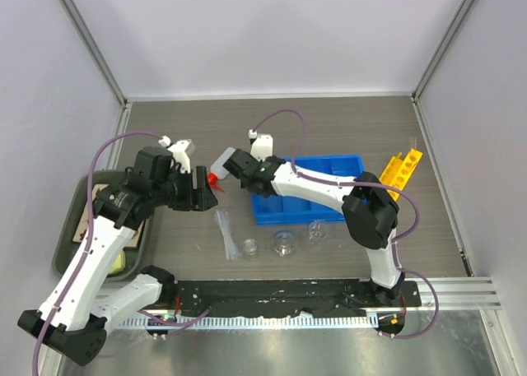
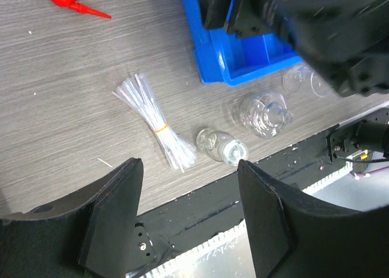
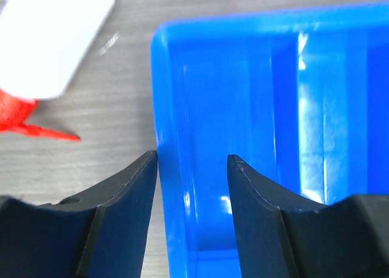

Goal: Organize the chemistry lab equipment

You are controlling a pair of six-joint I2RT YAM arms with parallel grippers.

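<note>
The blue bin sits right of centre, and my right gripper is at its left end. In the right wrist view the right gripper stands open astride the bin's left wall, its jaws not pressing on it. The white squeeze bottle with the red nozzle lies just left of the bin. My left gripper hangs open and empty above the table, well back from its near edge. Below it lie a pipette bundle, a small upright glass jar, a flask and a beaker. The yellow rack leans at the bin's right.
A dark green tray lies at the far left under my left arm. A black base rail runs along the near edge. Grey enclosure walls close the back and both sides. My right arm fills the left wrist view's upper right.
</note>
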